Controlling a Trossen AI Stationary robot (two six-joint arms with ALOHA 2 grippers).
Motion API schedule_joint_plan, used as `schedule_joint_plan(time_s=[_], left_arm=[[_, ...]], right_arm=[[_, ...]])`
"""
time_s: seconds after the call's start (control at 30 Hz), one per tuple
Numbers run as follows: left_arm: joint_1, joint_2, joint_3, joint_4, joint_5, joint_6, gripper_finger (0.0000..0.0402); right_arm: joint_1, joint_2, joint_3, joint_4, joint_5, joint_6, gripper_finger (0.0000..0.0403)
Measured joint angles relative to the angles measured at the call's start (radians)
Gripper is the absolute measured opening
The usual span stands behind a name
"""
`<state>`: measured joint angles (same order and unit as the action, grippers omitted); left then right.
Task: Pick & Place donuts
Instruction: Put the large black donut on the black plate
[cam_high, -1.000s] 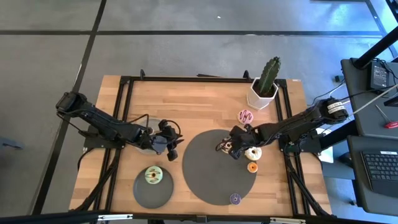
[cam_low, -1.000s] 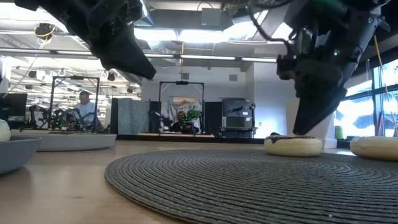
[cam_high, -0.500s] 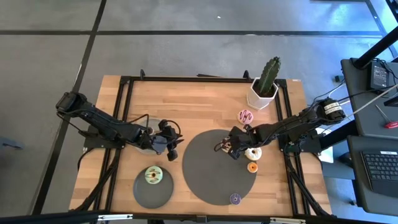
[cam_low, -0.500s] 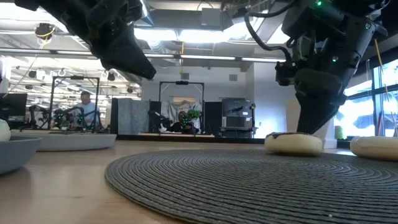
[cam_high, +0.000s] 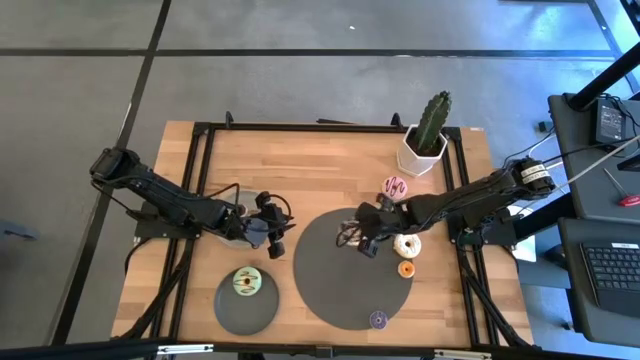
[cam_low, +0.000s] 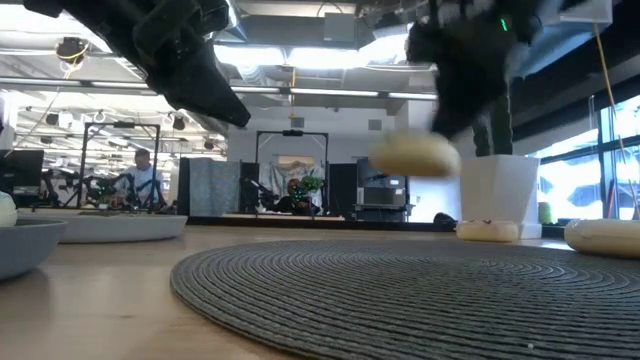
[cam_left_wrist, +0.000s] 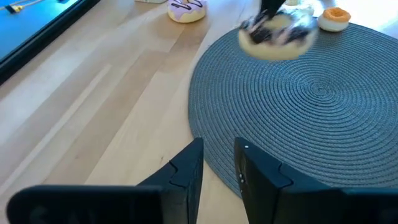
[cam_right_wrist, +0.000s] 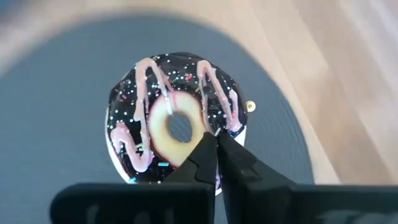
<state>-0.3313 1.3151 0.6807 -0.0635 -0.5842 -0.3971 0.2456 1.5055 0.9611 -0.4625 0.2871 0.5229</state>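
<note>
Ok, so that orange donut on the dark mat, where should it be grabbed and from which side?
The orange donut lies flat on the dark mat, so come straight down from above. Pinch its ring wall, with one finger in the hole. Do it on the side away from the white donut, which sits close beside it.
</note>
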Motion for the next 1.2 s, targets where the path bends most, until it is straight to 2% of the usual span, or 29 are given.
schedule_joint_plan(time_s=[0.23,0.4,0.6,0.8,1.2], left_arm=[[0.000,0.000,0.000,0.000,-0.008,0.052,0.0090],[0.000,0.000,0.000,0.000,-0.004,0.055,0.0086],[0.000,0.000,0.000,-0.004,0.004,0.053,0.0089],[-0.001,0.000,0.000,-0.007,0.009,0.052,0.0088],[-0.001,0.000,0.000,-0.007,0.010,0.041,0.0090]], right_arm=[[0.025,0.081,0.185,0.020,0.000,-0.227,0.0006],[0.055,0.255,0.336,0.022,-0.024,-0.363,0.0006],[0.069,0.457,0.465,0.017,-0.038,-0.428,0.0006],[0.068,0.547,0.497,0.054,-0.053,-0.424,0.0009],[0.067,0.564,0.490,0.059,-0.048,-0.419,0.0012]])
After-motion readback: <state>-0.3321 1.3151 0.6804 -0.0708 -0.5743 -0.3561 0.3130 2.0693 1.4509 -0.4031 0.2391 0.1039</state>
